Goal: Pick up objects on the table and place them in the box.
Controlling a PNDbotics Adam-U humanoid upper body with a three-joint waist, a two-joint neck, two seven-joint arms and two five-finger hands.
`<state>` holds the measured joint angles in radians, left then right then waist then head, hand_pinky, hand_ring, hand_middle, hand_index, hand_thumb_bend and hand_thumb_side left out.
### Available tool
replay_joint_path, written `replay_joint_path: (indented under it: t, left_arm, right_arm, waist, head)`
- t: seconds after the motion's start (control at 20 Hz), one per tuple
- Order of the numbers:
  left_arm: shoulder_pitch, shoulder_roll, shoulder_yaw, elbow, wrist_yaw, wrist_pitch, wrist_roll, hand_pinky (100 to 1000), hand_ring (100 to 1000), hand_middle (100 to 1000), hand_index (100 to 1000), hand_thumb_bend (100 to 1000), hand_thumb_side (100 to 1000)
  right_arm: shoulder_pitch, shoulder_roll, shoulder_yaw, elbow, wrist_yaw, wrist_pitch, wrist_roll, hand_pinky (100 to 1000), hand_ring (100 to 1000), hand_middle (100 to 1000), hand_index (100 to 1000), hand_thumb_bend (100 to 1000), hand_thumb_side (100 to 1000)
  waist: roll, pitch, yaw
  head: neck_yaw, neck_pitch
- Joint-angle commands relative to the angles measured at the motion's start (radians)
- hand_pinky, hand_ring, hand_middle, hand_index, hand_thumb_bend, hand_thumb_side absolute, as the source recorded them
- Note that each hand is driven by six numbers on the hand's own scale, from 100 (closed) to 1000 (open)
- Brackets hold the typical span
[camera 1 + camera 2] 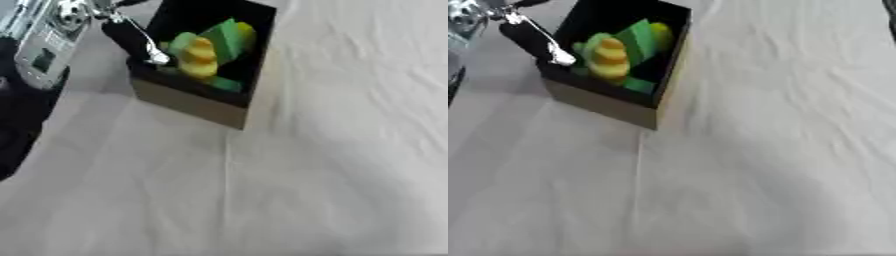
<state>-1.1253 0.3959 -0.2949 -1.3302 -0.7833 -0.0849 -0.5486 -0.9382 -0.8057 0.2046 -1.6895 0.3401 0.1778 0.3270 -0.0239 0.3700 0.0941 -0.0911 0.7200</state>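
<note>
Honestly, we can't tell whether our left hand (pixel 144 42) is spread or curled at the box (pixel 197 102) rim, so pulling away carelessly could tip it and spill the yellow and green toys (pixel 206 50).

no readable text or labels

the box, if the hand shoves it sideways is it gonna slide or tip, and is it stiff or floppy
The box would probably slide on the white cloth, perhaps bunching its creases. It stands fairly tall, so a high push might tip it. Its straight walls suggest stiffness. The yellow and green pieces inside look light. The left hand is at its rim.
</note>
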Motion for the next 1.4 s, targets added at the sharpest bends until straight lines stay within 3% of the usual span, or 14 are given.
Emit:
replay_joint_path:
  t: [0.05, 0.1, 0.3, 0.6, 0.75, 0.95, 1.1, 1.25, 1.4]
  left_arm:
    - [-0.007, 0.051, 0.041, -0.061, 0.037, 0.026, 0.035, 818, 871, 819, 879, 478, 277]
    - [-0.002, 0.062, 0.051, -0.079, 0.056, 0.041, 0.056, 810, 862, 809, 864, 405, 249]
    - [0.047, 0.127, 0.115, -0.199, 0.172, 0.128, 0.205, 782, 829, 767, 830, 268, 228]
    - [0.201, 0.265, 0.222, -0.387, 0.434, 0.229, 0.583, 756, 803, 743, 816, 261, 256]
    - [0.304, 0.319, 0.266, -0.456, 0.541, 0.235, 0.755, 754, 804, 744, 816, 268, 273]
    - [0.426, 0.336, 0.314, -0.532, 0.655, 0.219, 0.921, 747, 794, 735, 811, 284, 259]
    - [0.486, 0.329, 0.329, -0.566, 0.702, 0.208, 0.988, 744, 792, 731, 807, 277, 256]
    - [0.528, 0.317, 0.339, -0.593, 0.713, 0.207, 1.012, 744, 791, 730, 806, 277, 255]
    - [0.559, 0.303, 0.349, -0.62, 0.713, 0.203, 1.029, 743, 790, 728, 807, 280, 256]
  right_arm:
    - [-0.009, -0.031, -0.015, -0.008, -0.005, -0.001, -0.004, 914, 903, 766, 825, 100, 463]
    - [-0.008, -0.033, -0.017, -0.009, -0.007, 0.0, -0.006, 914, 903, 766, 824, 100, 461]
    - [0.004, -0.043, -0.026, -0.014, -0.012, 0.004, -0.015, 914, 903, 766, 824, 100, 457]
    - [0.026, -0.061, -0.042, -0.016, -0.021, 0.011, -0.03, 914, 902, 765, 823, 100, 453]
    - [0.033, -0.068, -0.051, -0.02, -0.028, 0.014, -0.039, 914, 902, 764, 823, 100, 451]
    - [0.042, -0.073, -0.063, -0.022, -0.045, 0.022, -0.058, 916, 902, 763, 819, 100, 495]
    - [0.045, -0.072, -0.066, -0.022, -0.069, 0.028, -0.072, 920, 904, 765, 815, 100, 555]
    - [0.047, -0.07, -0.067, -0.023, -0.101, 0.033, -0.087, 925, 908, 768, 814, 100, 704]
    - [0.05, -0.071, -0.069, -0.024, -0.132, 0.038, -0.105, 926, 908, 767, 813, 100, 776]
  waist:
    - [0.011, -0.037, 0.003]
    - [0.011, -0.039, 0.005]
    - [0.01, -0.045, 0.011]
    - [0.01, -0.049, 0.026]
    - [0.008, -0.05, 0.031]
    - [0.001, -0.048, 0.036]
    - [-0.003, -0.047, 0.037]
    - [-0.005, -0.047, 0.037]
    - [-0.006, -0.046, 0.038]
  head:
    - [-0.004, -0.002]
    - [-0.003, -0.002]
    - [-0.003, -0.001]
    - [-0.002, -0.007]
    - [-0.002, -0.009]
    - [0.0, -0.015]
    - [0.006, -0.02]
    - [0.013, -0.026]
    - [0.021, -0.029]
